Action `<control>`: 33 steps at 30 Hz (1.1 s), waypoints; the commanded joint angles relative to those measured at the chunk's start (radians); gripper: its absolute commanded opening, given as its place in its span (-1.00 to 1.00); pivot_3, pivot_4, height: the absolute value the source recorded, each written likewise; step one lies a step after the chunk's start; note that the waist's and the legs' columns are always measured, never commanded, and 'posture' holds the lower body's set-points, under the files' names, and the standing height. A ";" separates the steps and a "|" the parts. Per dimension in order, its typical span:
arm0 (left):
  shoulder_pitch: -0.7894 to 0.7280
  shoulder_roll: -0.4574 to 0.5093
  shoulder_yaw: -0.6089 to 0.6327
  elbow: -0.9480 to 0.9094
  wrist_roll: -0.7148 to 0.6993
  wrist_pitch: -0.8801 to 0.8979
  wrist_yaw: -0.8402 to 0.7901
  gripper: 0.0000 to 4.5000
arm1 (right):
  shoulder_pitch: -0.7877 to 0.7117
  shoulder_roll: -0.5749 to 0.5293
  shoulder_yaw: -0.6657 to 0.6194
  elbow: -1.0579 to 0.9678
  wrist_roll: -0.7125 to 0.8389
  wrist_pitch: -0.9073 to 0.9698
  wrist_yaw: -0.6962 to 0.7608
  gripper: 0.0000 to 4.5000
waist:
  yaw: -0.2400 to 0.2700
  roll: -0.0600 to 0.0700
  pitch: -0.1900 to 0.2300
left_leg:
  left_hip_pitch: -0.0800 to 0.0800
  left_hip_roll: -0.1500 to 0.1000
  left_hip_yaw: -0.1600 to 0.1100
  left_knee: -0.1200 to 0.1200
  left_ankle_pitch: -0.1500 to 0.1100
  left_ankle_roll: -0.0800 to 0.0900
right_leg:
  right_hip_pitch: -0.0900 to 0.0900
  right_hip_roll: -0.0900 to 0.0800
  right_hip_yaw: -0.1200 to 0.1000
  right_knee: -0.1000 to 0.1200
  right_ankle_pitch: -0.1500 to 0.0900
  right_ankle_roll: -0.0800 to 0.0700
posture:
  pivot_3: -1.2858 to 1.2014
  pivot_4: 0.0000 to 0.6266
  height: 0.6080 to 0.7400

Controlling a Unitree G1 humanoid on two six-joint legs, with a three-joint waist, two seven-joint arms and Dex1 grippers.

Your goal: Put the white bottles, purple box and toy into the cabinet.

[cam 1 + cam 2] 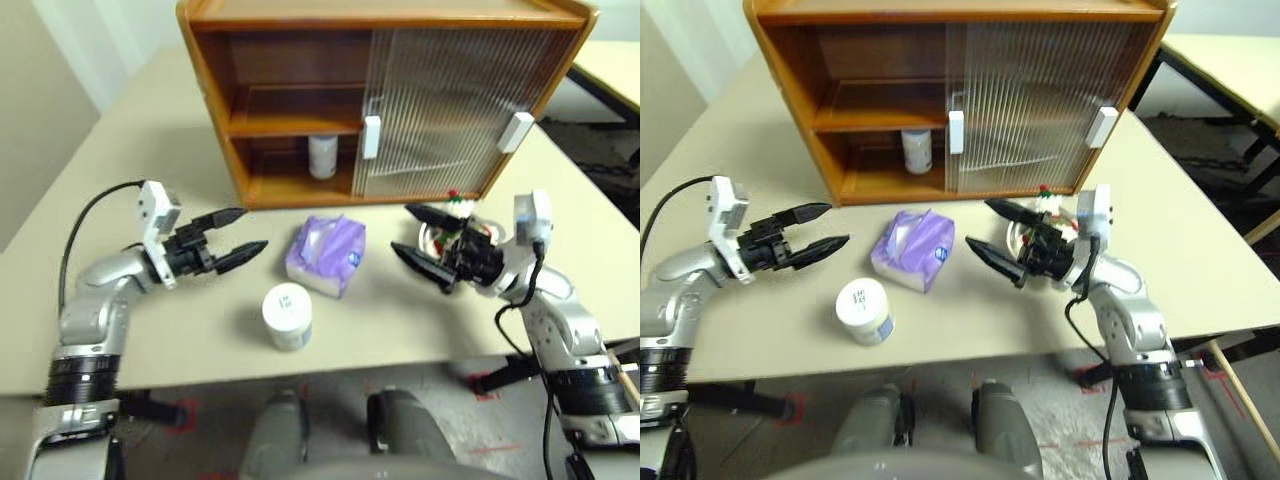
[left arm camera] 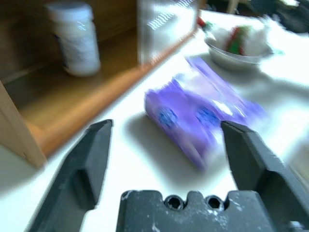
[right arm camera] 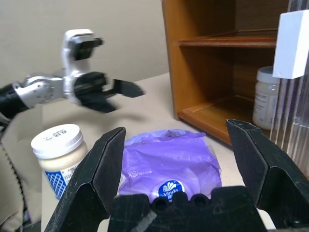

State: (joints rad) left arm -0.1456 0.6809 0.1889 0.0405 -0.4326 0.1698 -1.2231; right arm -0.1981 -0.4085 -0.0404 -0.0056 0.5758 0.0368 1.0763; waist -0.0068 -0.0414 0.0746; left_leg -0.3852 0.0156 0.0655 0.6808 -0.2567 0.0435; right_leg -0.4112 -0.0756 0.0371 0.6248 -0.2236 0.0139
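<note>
The purple box (image 1: 327, 255) lies on the worktop (image 1: 480, 310) before the cabinet (image 1: 290, 110), between the left gripper (image 1: 238, 232) and right gripper (image 1: 412, 232), both wide and empty. One white bottle (image 1: 322, 156) stands inside; the other white bottle (image 1: 287, 316) stands nearby. Squeezing the soft pack may deform it or topple that bottle.

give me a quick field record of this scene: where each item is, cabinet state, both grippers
cabinet: at the table's far side, left half open, sliding doors over the right half
bottle in cabinet: upright on the bottom level, beside the door edge
bottle on table: upright, nearer the robot than the purple box
purple box: on the table in front of the cabinet, between the grippers
toy: in a steel bowl, by the right gripper
left gripper: open, empty
right gripper: open, empty
</note>
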 commanded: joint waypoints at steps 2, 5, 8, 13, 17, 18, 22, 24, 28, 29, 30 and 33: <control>0.136 0.060 -0.041 -0.077 -0.002 -0.079 -0.121 0.98 | -0.019 0.006 -0.017 0.046 -0.013 -0.009 -0.008 1.00 | 0.007 0.004 -0.001 | 0.000 0.000 0.000 -0.001 0.000 0.000 | -0.001 -0.003 0.000 0.000 -0.009 -0.014 | 0.13 -0.90 1.00; 0.194 0.069 -0.069 -0.120 -0.001 -0.100 -0.152 0.98 | -0.024 0.012 -0.016 0.060 -0.021 -0.013 -0.007 1.00 | 0.026 0.004 -0.001 | -0.001 0.001 0.001 -0.002 0.000 0.000 | -0.002 -0.005 -0.003 0.000 -0.009 -0.015 | 0.13 -0.89 1.00; 0.221 0.072 -0.083 -0.133 -0.003 -0.121 -0.175 0.98 | -0.024 0.013 -0.017 0.062 -0.025 -0.013 -0.003 1.00 | 0.032 0.006 0.000 | -0.002 0.001 0.002 -0.003 0.000 0.000 | -0.002 -0.007 -0.005 0.001 -0.010 -0.014 | 0.13 -0.89 1.00; 0.194 0.054 -0.142 -0.096 0.022 -0.153 -0.188 0.98 | -0.021 0.011 -0.025 0.062 -0.028 -0.013 -0.001 1.00 | 0.035 0.007 0.000 | -0.002 0.001 0.003 -0.003 0.000 0.000 | -0.001 -0.007 -0.006 0.001 -0.012 -0.012 | 0.11 -0.88 1.00; 0.163 0.003 -0.190 -0.048 0.037 -0.199 -0.178 0.98 | -0.007 0.008 -0.028 0.049 -0.033 -0.014 -0.010 1.00 | 0.035 0.007 -0.001 | -0.002 0.000 0.004 -0.002 0.000 0.001 | 0.000 -0.006 -0.006 0.001 -0.011 -0.009 | 0.09 -0.89 1.00; 0.155 -0.011 -0.202 -0.031 0.043 -0.211 -0.175 0.98 | -0.002 0.007 -0.028 0.047 -0.037 -0.016 -0.013 1.00 | 0.034 0.007 -0.001 | -0.002 0.000 0.004 -0.002 0.000 0.001 | 0.000 -0.005 -0.006 0.001 -0.010 -0.007 | 0.09 -0.89 1.00; 0.113 -0.067 -0.251 0.032 0.071 -0.252 -0.154 0.98 | 0.014 0.006 -0.030 0.029 -0.050 -0.017 -0.043 1.00 | 0.026 0.007 -0.002 | -0.002 0.001 0.004 -0.002 0.000 0.001 | 0.000 0.002 -0.005 0.001 -0.004 0.003 | 0.07 -0.88 1.00; 0.095 -0.090 -0.282 0.077 0.108 -0.284 -0.141 0.98 | 0.025 0.004 -0.027 0.012 -0.058 -0.014 -0.059 1.00 | 0.023 0.007 -0.002 | -0.002 0.001 0.004 -0.002 0.001 0.001 | 0.000 0.003 -0.005 0.001 -0.004 0.004 | 0.05 -0.88 1.00; 0.077 -0.110 -0.324 0.139 0.157 -0.338 -0.130 0.98 | 0.034 0.001 -0.026 -0.009 -0.065 -0.010 -0.082 1.00 | 0.016 0.010 -0.003 | -0.002 0.001 0.004 -0.002 0.001 0.001 | 0.000 0.004 -0.004 0.001 -0.004 0.004 | 0.04 -0.88 1.00; 0.074 -0.116 -0.333 0.149 0.155 -0.337 -0.135 0.91 | 0.034 0.000 -0.027 -0.013 -0.065 -0.009 -0.087 1.00 | 0.016 0.010 -0.004 | -0.002 0.002 0.004 -0.002 0.001 0.001 | 0.000 0.005 -0.003 0.001 -0.004 0.004 | 0.04 -0.88 1.00; 0.074 -0.117 -0.343 0.154 0.150 -0.327 -0.146 0.83 | 0.034 -0.003 -0.028 -0.017 -0.066 -0.007 -0.091 1.00 | 0.016 0.012 -0.005 | -0.001 0.002 0.004 -0.002 0.001 0.001 | 0.000 0.005 -0.003 0.001 -0.004 0.004 | 0.04 -0.88 1.00; 0.077 -0.109 -0.359 0.154 0.141 -0.308 -0.164 0.41 | 0.033 -0.009 -0.027 -0.022 -0.062 -0.003 -0.096 1.00 | 0.015 0.014 -0.007 | -0.001 0.002 0.004 -0.002 0.001 0.001 | 0.001 0.005 -0.003 0.001 -0.005 0.005 | 0.04 -0.88 1.00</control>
State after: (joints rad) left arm -0.0753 0.5701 -0.1364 0.1721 -0.3056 -0.1568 -1.3706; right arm -0.1688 -0.4082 -0.0561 -0.0100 0.5227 0.0327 0.9850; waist 0.0082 -0.0269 0.0679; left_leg -0.3861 0.0172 0.0698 0.6791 -0.2561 0.0445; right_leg -0.4106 -0.0710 0.0341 0.6260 -0.2289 0.0193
